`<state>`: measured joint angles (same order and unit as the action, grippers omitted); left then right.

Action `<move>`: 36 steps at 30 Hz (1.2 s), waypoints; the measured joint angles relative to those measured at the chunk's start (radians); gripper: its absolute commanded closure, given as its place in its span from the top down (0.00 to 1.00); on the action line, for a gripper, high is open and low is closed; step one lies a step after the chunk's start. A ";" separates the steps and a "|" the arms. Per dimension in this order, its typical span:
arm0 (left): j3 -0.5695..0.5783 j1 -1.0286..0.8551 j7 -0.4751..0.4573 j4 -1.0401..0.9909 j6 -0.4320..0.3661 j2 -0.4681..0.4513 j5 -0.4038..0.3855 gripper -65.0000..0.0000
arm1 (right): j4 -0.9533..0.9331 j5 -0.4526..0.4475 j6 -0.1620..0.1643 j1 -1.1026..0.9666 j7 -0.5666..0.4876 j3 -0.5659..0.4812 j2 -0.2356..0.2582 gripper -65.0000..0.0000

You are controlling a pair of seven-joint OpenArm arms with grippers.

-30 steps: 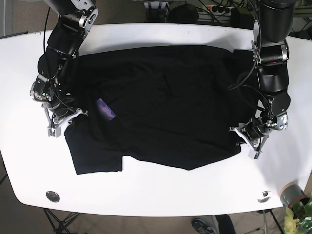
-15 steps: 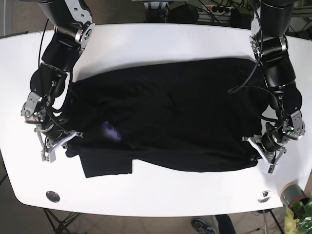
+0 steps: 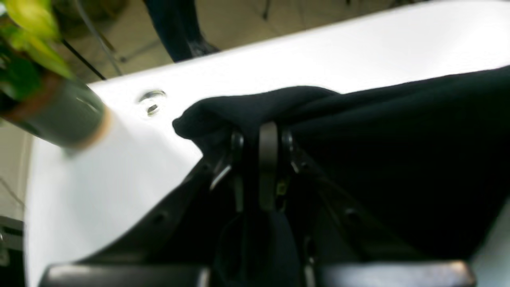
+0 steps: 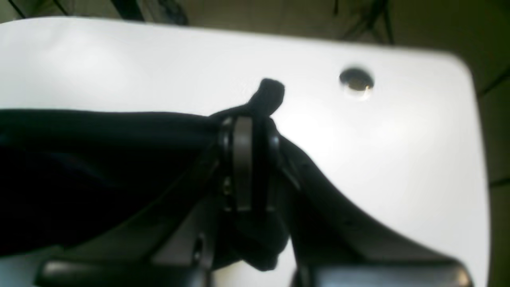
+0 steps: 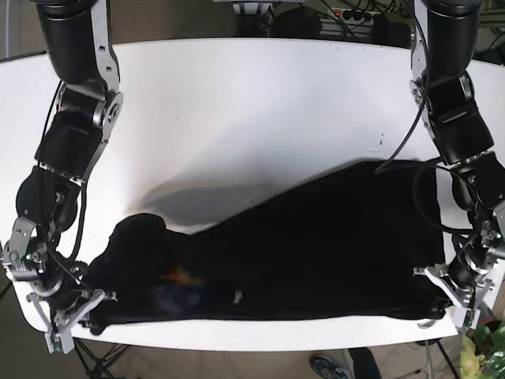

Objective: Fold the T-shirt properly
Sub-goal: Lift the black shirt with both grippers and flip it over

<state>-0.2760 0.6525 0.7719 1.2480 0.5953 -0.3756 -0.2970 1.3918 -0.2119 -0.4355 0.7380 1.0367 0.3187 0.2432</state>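
Right gripper (image 4: 247,131): jaws closed on a bunched edge of the black shirt (image 4: 99,159). A small nub of cloth is seen poking out just beyond the fingertips. The shirt is stretched away to the gripper's left. White table (image 4: 398,159) beneath; round metal fitting (image 4: 356,81) ahead and right.

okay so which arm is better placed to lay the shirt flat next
Neither clearly; lean left. Both jaws are shut on shirt corners at the table's near edge. The left gripper's side hangs smooth, while cloth bunches by the right gripper.
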 measured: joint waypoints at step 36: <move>-0.175 0.029 0.127 0.143 -0.011 -0.109 0.005 0.00 | 0.061 0.006 -0.119 0.187 0.162 -0.024 0.132 0.03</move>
<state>-0.4507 0.6819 0.8993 1.3914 0.5842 -0.4843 -0.2920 1.4532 -0.2062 -0.5545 0.9249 1.1988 0.2951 0.3756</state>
